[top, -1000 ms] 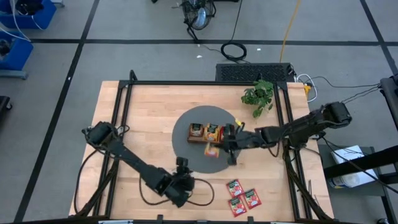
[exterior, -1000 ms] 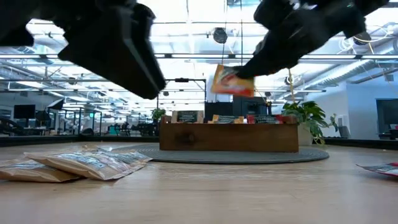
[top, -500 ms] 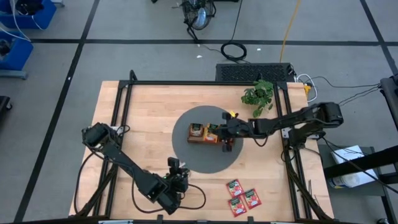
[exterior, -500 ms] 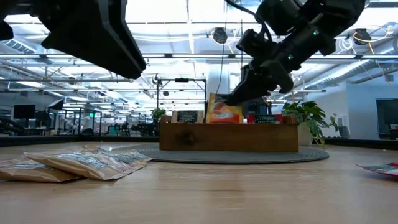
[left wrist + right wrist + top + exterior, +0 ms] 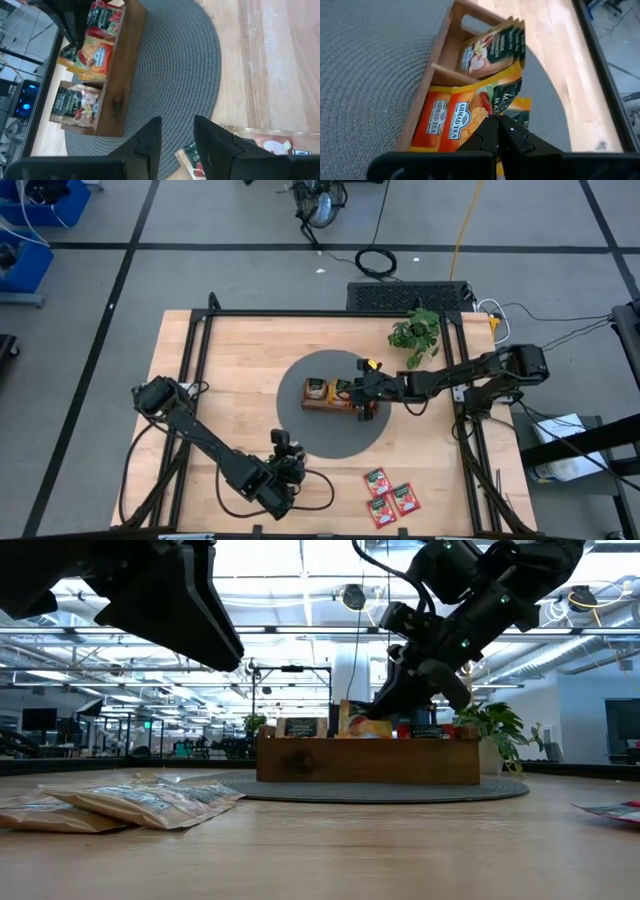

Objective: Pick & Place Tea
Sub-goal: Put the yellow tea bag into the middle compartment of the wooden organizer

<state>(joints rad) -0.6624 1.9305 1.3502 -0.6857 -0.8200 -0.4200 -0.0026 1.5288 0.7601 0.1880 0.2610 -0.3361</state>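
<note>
The brown wooden tray [image 5: 318, 404] stands on a round grey mat [image 5: 322, 436] at mid-table. My right gripper [image 5: 362, 400] is over its middle compartment, shut on an orange-yellow tea sachet [image 5: 455, 120]. Cream sachets with green print [image 5: 492, 47] stand in one end compartment and red ones [image 5: 102, 15] in the other. My left gripper [image 5: 176, 145] hovers open near the table's near edge, above a heap of cream sachets [image 5: 130, 802] lying flat. Three red sachets [image 5: 390, 498] lie flat by the near right corner. My right gripper pinches the orange-yellow sachet between its two fingers at its upper edge [image 5: 495, 112], coming slanting down from the table's right side. The sachet stands tilted in the tray's middle compartment, its top [image 5: 365, 725] showing above the tray wall.
A small potted plant [image 5: 415, 335] stands at the table's far right, behind the right arm. Black frame rails [image 5: 195, 350] run along the table's sides. Bare wood lies left of the mat and between the mat and the red sachets.
My right gripper has carried the orange-yellow sachet from above the mat's near side toward the far edge and down into the tray's middle compartment, staying shut on it. My left gripper has shifted a little toward the table's left.
</note>
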